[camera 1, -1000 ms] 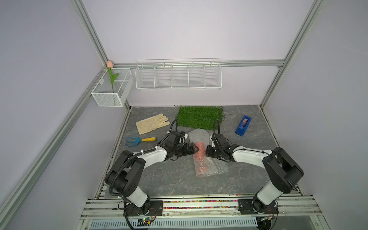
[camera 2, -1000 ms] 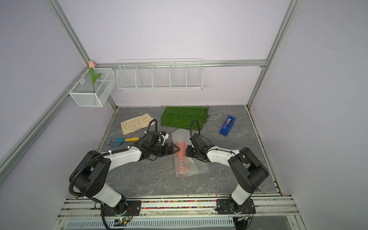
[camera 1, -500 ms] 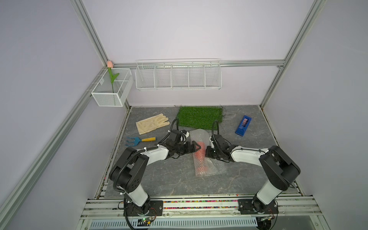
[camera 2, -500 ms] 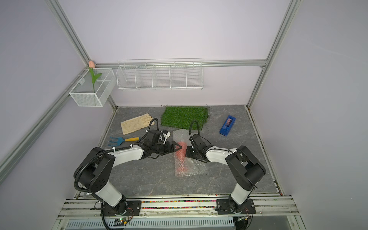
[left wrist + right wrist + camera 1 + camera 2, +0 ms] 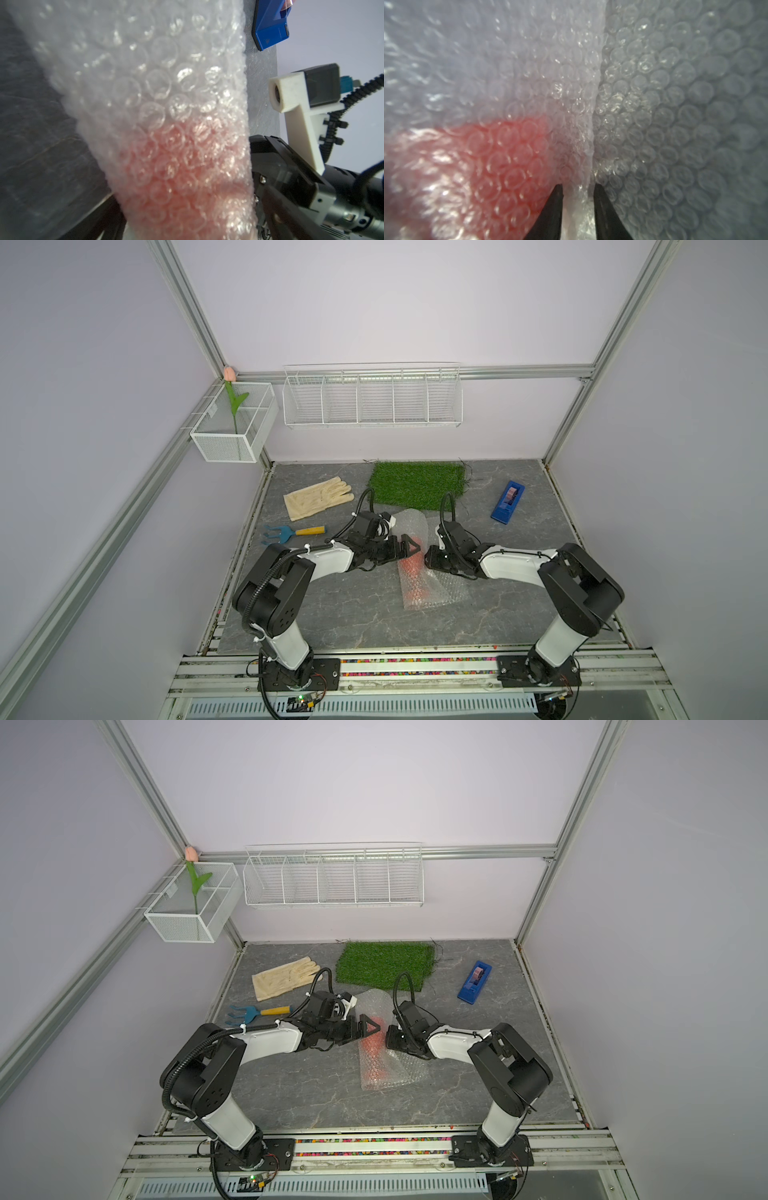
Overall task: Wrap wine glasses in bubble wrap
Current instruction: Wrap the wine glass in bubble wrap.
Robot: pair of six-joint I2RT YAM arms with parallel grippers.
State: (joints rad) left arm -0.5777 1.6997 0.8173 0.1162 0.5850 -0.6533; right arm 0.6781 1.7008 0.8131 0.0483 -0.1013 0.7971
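Red-orange opaque plastic goblet lies on its side on the grey table, on the robot side of the green turf mat, rolled inside the clear small-bubble wrap sheet. Its long axis runs from the mat toward the robot bases, slightly slanted. I cannot tell through the film which end is the cup.

My left claw stands wide open, jaws either side of the bundle at the end nearer the mat, crosswise to that axis. My right claw meets the bundle from the opposite flank. Its jaws stand slightly apart with a pleat of wrap in the gap, and I cannot tell whether they pinch it.

Loose film spreads on the right arm's side, at the end far from the mat. Judgement: the next roll goes across the axis, and the left claw is nearer the goblet.
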